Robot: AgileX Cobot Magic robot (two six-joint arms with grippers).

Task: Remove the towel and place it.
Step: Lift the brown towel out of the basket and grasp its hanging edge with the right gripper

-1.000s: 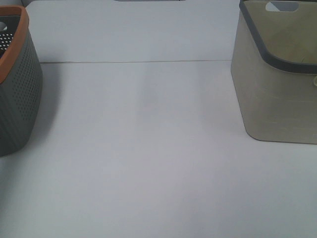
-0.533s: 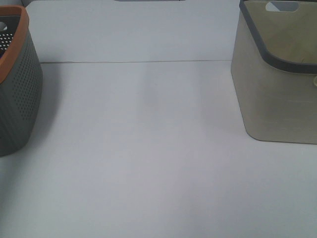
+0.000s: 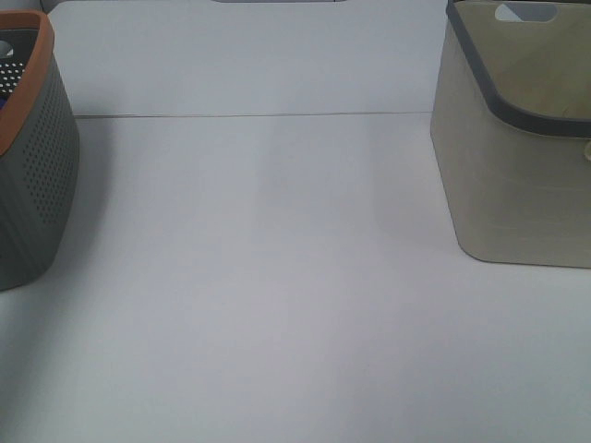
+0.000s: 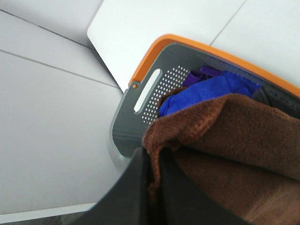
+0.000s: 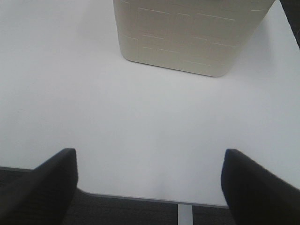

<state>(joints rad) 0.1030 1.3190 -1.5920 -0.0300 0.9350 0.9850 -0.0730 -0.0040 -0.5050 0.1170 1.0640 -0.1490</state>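
The dark reddish-brown plush towel (image 4: pixel 234 140) shows only in the left wrist view, bunched over the grey basket with the orange rim (image 4: pixel 154 79). My left gripper (image 4: pixel 152 180) is shut on an edge of the towel, its dark fingers (image 4: pixel 136 192) pressed together over the hem. The basket also shows in the exterior high view (image 3: pixel 28 157) at the far left; neither arm shows there. My right gripper (image 5: pixel 150 183) is open and empty, above the table's near edge, facing the beige bin (image 5: pixel 192 33).
Blue and purple cloths (image 4: pixel 206 89) lie in the basket under the towel. The beige bin with a grey rim (image 3: pixel 517 138) stands at the far right of the white table (image 3: pixel 277 277). A seam (image 3: pixel 249 115) runs across the table's back.
A hint of blue now shows at the basket's rim in the exterior high view. Nothing else has visibly moved there.
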